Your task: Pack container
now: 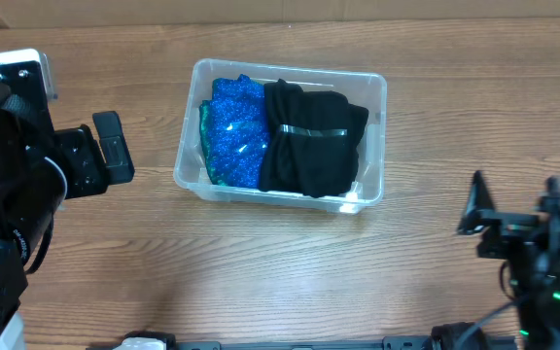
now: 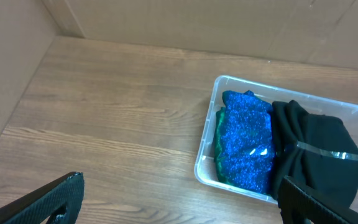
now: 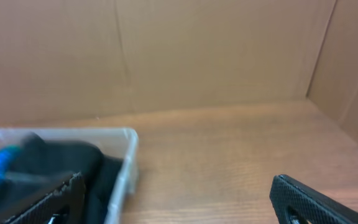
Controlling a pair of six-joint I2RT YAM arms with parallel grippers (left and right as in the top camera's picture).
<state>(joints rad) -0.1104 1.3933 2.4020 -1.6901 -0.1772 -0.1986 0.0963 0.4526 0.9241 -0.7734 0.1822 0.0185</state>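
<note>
Clear rectangular container [image 1: 185, 156] on the wooden table [image 1: 261, 282], far of centre.
Shows rounded corners and a rimmed edge; holds glittery blue fabric [image 1: 236, 131] at left, touching black fabric [image 1: 309, 141] at right. Flanked, well apart, by left gripper [image 2: 179, 208] and right gripper [image 3: 173, 208], fingers spread wide, gripping nothing.

Container [image 1: 290, 69] clear glossy plastic. Blue cloth [image 1: 236, 131] glittery. Black cloth [image 1: 309, 160] matt, glossy strip [image 1: 311, 130] across it. Table [image 1: 261, 272] matt wood grain. Walls [image 3: 197, 56] plain cardboard.
</note>
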